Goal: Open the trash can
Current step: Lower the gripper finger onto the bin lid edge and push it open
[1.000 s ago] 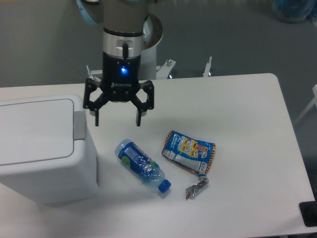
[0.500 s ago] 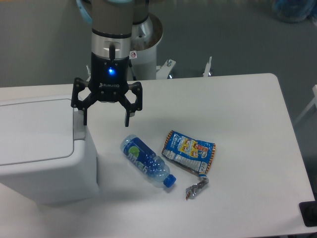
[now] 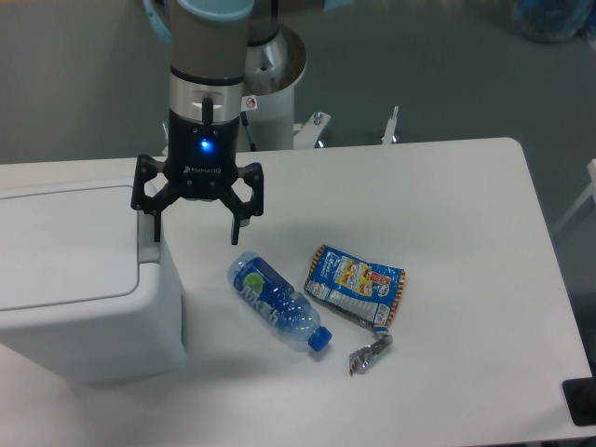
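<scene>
Camera: hand (image 3: 196, 233), spread wide and empty, partly hides trash can (image 3: 79, 279) tab.

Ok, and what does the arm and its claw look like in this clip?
The claw is black, with two angular linkage fingers and a lit blue light on its body. Above it sits a silver wrist section, then a grey arm segment with a light blue cap at the top.
</scene>
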Robot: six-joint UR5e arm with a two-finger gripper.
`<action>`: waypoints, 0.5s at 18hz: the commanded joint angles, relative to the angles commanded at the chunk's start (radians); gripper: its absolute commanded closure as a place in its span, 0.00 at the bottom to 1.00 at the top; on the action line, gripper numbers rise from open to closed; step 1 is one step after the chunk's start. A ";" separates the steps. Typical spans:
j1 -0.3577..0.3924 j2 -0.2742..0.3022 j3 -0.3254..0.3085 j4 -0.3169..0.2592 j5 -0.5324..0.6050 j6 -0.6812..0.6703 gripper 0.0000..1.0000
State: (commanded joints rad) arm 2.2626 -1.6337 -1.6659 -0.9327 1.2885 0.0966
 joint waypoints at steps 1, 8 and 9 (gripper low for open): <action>0.000 0.000 0.000 0.000 0.000 0.000 0.00; -0.011 -0.011 -0.002 0.000 0.000 0.000 0.00; -0.012 -0.012 -0.002 0.000 0.000 0.000 0.00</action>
State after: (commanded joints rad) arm 2.2504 -1.6459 -1.6674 -0.9327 1.2885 0.0966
